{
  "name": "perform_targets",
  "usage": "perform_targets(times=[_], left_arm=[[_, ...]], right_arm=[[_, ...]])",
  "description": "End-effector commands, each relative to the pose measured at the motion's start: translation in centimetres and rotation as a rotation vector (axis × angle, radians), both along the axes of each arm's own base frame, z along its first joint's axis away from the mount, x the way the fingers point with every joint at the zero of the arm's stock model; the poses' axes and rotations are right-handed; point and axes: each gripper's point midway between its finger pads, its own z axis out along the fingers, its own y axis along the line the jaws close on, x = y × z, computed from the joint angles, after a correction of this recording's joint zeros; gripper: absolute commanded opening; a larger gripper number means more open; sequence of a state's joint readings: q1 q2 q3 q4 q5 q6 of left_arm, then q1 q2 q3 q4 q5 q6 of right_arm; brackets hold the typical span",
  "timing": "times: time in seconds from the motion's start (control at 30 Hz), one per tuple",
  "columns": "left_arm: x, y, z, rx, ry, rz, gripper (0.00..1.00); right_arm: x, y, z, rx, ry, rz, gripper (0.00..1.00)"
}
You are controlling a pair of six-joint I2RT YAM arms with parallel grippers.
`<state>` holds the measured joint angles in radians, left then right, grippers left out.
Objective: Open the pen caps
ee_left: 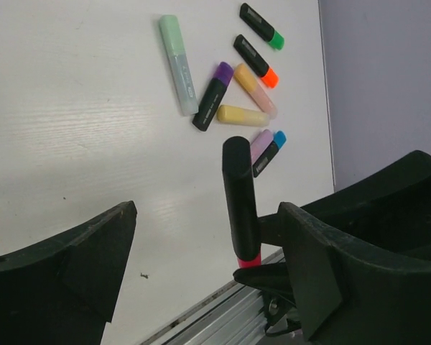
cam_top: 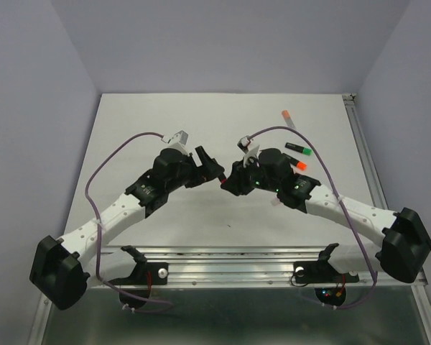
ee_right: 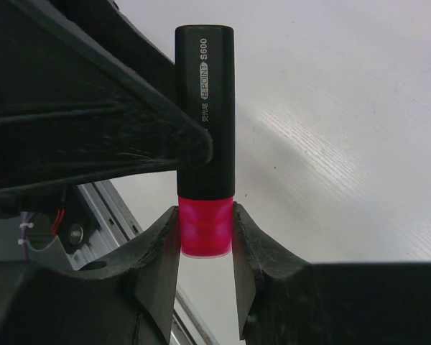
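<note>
A black-barrelled pen (ee_right: 205, 108) with a pink cap (ee_right: 205, 228) is held up off the table between the two arms. My right gripper (ee_right: 205, 224) is shut on the pink cap, one finger on each side. My left gripper (ee_left: 207, 215) is open, its fingers (ee_left: 79, 259) wide apart, with the pen's barrel (ee_left: 240, 201) between them close to the right-hand finger. In the top view both grippers meet mid-table, left (cam_top: 212, 172) and right (cam_top: 230, 180). The cap still sits on the barrel.
Several capped pens lie in a loose group on the table: a pastel green one (ee_left: 178, 65), a black one with a purple cap (ee_left: 212, 95), a yellow one (ee_left: 243, 115), and black ones with green (ee_left: 261, 26) and orange (ee_left: 256, 61) caps. The metal rail (ee_left: 223, 316) runs along the near edge.
</note>
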<state>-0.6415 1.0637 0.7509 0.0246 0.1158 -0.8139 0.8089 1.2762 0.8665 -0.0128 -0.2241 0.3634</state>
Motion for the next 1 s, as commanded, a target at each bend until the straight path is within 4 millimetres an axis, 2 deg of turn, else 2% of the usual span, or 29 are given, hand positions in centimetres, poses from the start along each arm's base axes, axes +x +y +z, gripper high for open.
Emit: perform_targets(times=[0.0,0.1,0.17,0.2,0.33,0.43,0.63,0.7,0.73,0.77,0.83,0.9,0.93,0.97], left_arm=[[1.7,-1.0,4.3,-0.055,-0.103,0.016,0.88],[2.0,-1.5,4.8,-0.064,-0.114,0.012,0.77],[1.9,-1.9,4.7,-0.081,-0.107,0.014,0.72],[2.0,-1.9,4.5,-0.084,-0.100,0.021,0.65],[1.9,-2.2,4.4,-0.093,-0.096,0.017,0.51],[1.8,-2.2,4.4,-0.086,-0.103,0.020,0.50],[2.1,-1.7,3.7,-0.054,-0.099,0.048,0.47],[2.2,-1.6,3.7,-0.052,-0.097,0.053,0.35],[2.2,-1.6,3.6,-0.049,-0.097,0.054,0.14],[2.3,-1.5,3.6,-0.047,-0.095,0.062,0.02],[2.2,-1.5,3.8,-0.056,-0.091,0.068,0.00],[2.4,-1.1,4.2,-0.064,-0.103,0.096,0.00],[2.4,-0.8,4.3,-0.068,-0.104,0.112,0.00],[2.4,-0.8,4.3,-0.074,-0.102,0.117,0.00]], right_arm=[[-0.4,1.6,5.0,0.134,-0.072,0.054,0.18],[-0.5,2.0,4.6,0.124,-0.049,0.068,0.18],[0.2,1.9,4.4,0.117,-0.054,0.031,0.18],[0.5,1.9,4.3,0.115,-0.055,0.020,0.18],[2.0,2.6,5.2,0.137,-0.075,-0.022,0.17],[2.3,3.4,6.0,0.163,-0.085,-0.005,0.17],[2.5,3.9,7.1,0.187,-0.099,0.003,0.17],[2.3,4.0,7.3,0.192,-0.099,0.012,0.17],[2.3,4.0,7.2,0.189,-0.094,0.016,0.17],[2.1,4.1,7.2,0.190,-0.090,0.026,0.18],[2.1,4.0,6.8,0.173,-0.080,0.027,0.20],[2.3,3.9,6.2,0.145,-0.075,0.020,0.30],[2.5,3.8,6.1,0.136,-0.077,0.010,0.42],[2.6,3.8,6.0,0.129,-0.078,0.010,0.45]])
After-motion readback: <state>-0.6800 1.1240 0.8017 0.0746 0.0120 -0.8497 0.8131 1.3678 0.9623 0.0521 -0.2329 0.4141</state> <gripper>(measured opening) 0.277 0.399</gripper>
